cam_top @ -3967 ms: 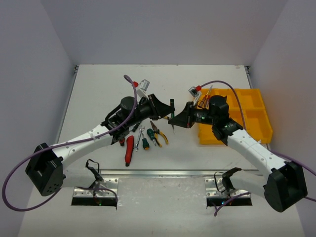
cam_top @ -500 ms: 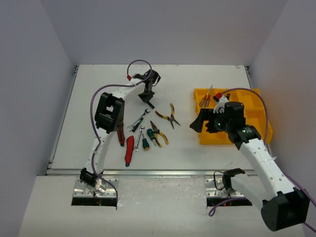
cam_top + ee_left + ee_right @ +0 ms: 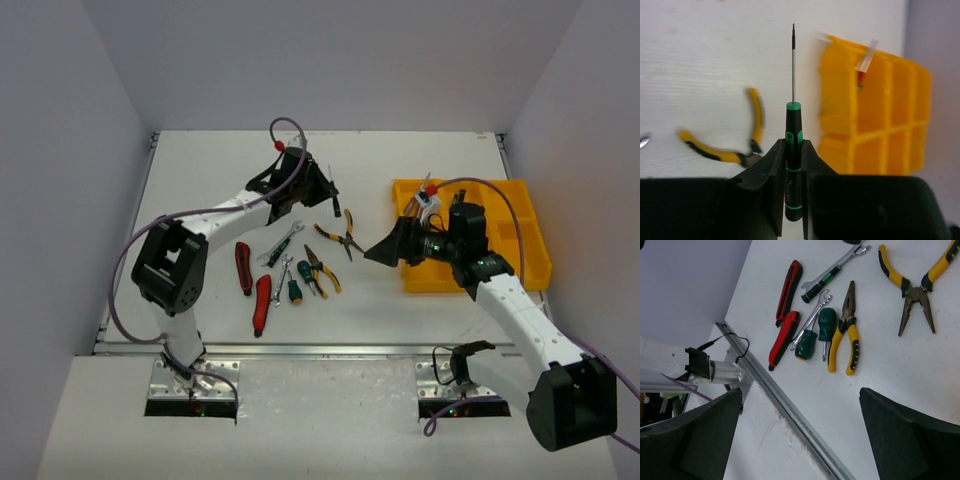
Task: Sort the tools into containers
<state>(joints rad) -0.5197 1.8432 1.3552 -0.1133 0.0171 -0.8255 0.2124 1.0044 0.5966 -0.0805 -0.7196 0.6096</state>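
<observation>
I see my left hand [image 3: 792, 150] pinching a green-black screwdriver [image 3: 793, 131] over the bench [image 3: 200, 180], my right hand [image 3: 800, 430] spread wide, and the yellow tray [image 3: 527, 264] at 3 o'clock with red-handled tools [image 3: 411, 205] in its 10 o'clock compartment.

Two pairs of yellow-handled pliers [image 3: 846, 325] [image 3: 914, 290], two red-and-black utility knives [image 3: 789, 285] [image 3: 784, 337], two silver wrenches [image 3: 837, 269] [image 3: 812, 317], two stubby green screwdrivers [image 3: 827, 322] [image 3: 805, 337] and one slim green screwdriver [image 3: 793, 150]: nine tools in plain sight. One yellow tray [image 3: 528, 245] with six compartments; the red-handled tools [image 3: 418, 198] inside it are too small to count
</observation>
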